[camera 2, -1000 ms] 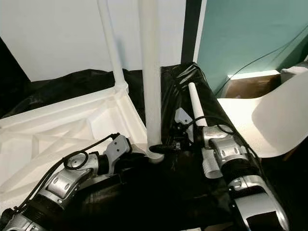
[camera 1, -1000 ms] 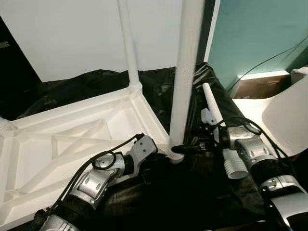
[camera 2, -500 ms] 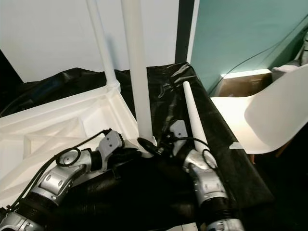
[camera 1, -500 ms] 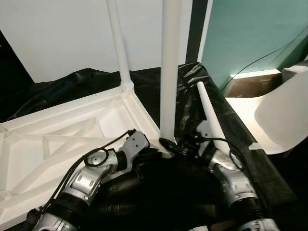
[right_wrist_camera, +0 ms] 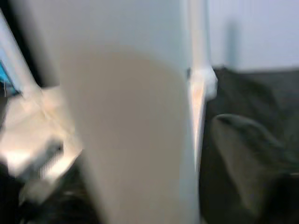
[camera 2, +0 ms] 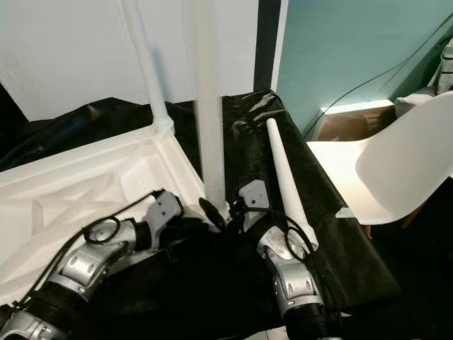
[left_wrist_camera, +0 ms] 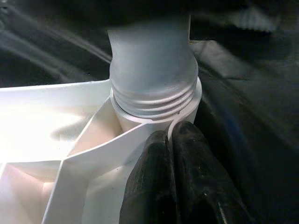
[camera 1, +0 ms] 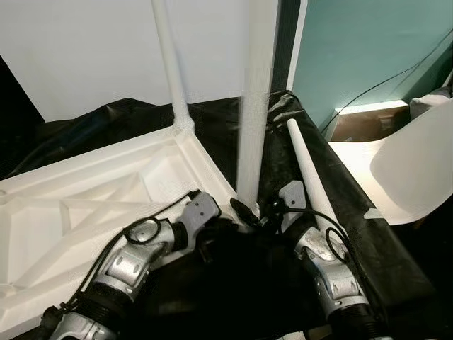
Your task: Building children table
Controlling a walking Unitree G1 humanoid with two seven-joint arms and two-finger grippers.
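Two legs are already standing in the upturned white tabletop (camera 1: 92, 191): a far leg (camera 1: 170, 67) at the far corner, and a near leg (camera 1: 253, 113) at the near right corner, where both grippers are working. A third, loose leg (camera 1: 306, 170) lies on the black sheet (camera 1: 354, 227) to the right, well clear of the top, presumably waiting its turn.

Left gripper (left_wrist_camera: 175, 154): fingers closed on the tabletop's rim, which is pinched between them, tips resting against the corner socket (left_wrist_camera: 140, 119) just below the leg's threads. Judgement: it's bracing the tabletop so it doesn't rotate or slide while the leg gets turned. The left wrist view shows several thread turns exposed above the socket collar, so the leg isn't seated fully; more screwing needed.

Right gripper (camera 1: 249, 212): at the base of the near leg from the right side, one black finger (camera 1: 242, 210) against the leg foot. Right wrist view is blurred, with the leg close up, so I cannot tell whether its fingers clamp the leg or just touch it.

White chair (camera 1: 417, 170) sits off to the right on the floor, not involved.

Risk: cross-threading if the leg tilts while turning.
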